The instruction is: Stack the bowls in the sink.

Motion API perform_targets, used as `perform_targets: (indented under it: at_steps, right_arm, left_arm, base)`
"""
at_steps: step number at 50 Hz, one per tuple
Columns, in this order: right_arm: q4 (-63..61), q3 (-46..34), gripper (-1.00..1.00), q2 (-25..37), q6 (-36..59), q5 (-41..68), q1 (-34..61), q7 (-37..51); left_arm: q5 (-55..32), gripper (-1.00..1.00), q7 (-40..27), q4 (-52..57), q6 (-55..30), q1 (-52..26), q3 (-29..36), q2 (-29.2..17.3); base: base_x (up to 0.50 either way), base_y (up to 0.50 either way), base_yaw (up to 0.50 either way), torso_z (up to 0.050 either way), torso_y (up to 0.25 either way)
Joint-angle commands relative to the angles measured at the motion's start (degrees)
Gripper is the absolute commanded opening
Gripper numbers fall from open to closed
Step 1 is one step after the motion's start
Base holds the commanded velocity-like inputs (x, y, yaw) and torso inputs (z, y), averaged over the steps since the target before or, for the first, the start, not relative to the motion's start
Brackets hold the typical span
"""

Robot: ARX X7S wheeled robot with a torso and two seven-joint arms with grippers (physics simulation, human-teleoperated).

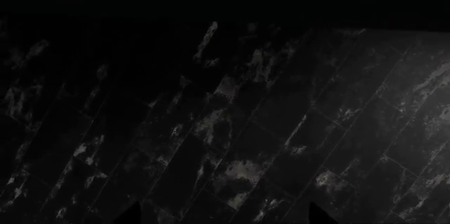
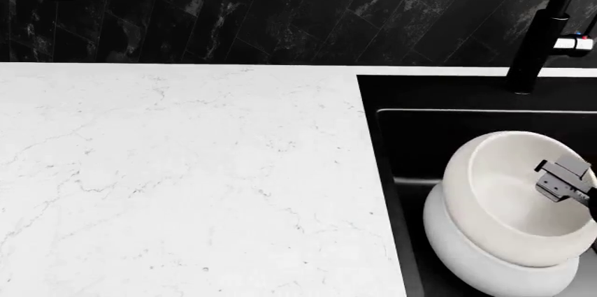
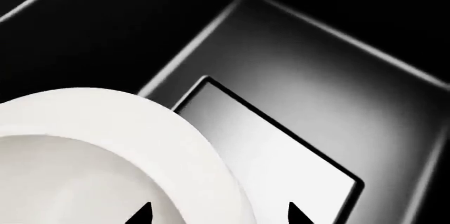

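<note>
Two bowls sit nested in the black sink [image 2: 438,126] at the right of the head view. The cream-white bowl [image 2: 508,203] rests tilted inside the whiter bowl [image 2: 476,255] beneath it. My right gripper [image 2: 563,181] hangs over the upper bowl's right side. In the right wrist view my right gripper [image 3: 219,214] is open, its fingertips [image 3: 144,214] straddling that bowl's rim [image 3: 140,129] with a gap on each side. My left gripper [image 1: 225,214] is open and empty, facing the dark tiled wall; it shows, dark, in the top left corner of the head view.
A tall black faucet [image 2: 543,31] stands behind the sink. White marble countertop [image 2: 186,171] spans the left side. Dark marbled wall tiles [image 2: 279,10] run along the back. The sink floor [image 3: 295,129] shows beside the bowls.
</note>
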Motion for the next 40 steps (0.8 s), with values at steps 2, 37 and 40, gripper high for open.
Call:
perform_targets:
  at_steps: [2, 37, 40]
  right_arm:
    - [-3.6, 1.9, 1.0, 3.6, 3.1, -0.3, 3.7, 3.0]
    - [-6.2, 5.3, 1.0, 5.5, 37.1, 9.6, 44.7, 12.6]
    - [-5.7, 6.1, 1.0, 4.3, 38.1, 9.7, 45.4, 12.3]
  left_arm:
    - [-0.2, 1.0, -0.1, 0.2, 0.3, 0.5, -0.3, -0.3]
    - [-2.5, 1.0, -1.7, 1.6, 0.5, 0.3, -1.6, -2.1]
    - [-3.0, 1.0, -2.1, 1.6, 0.1, -0.5, -1.5, -2.1]
  base:
    - [0.0, 0.0, 0.0, 0.0, 0.0]
    - [0.0, 0.0, 0.0, 0.0, 0.0]
    - [0.0, 0.0, 0.0, 0.0, 0.0]
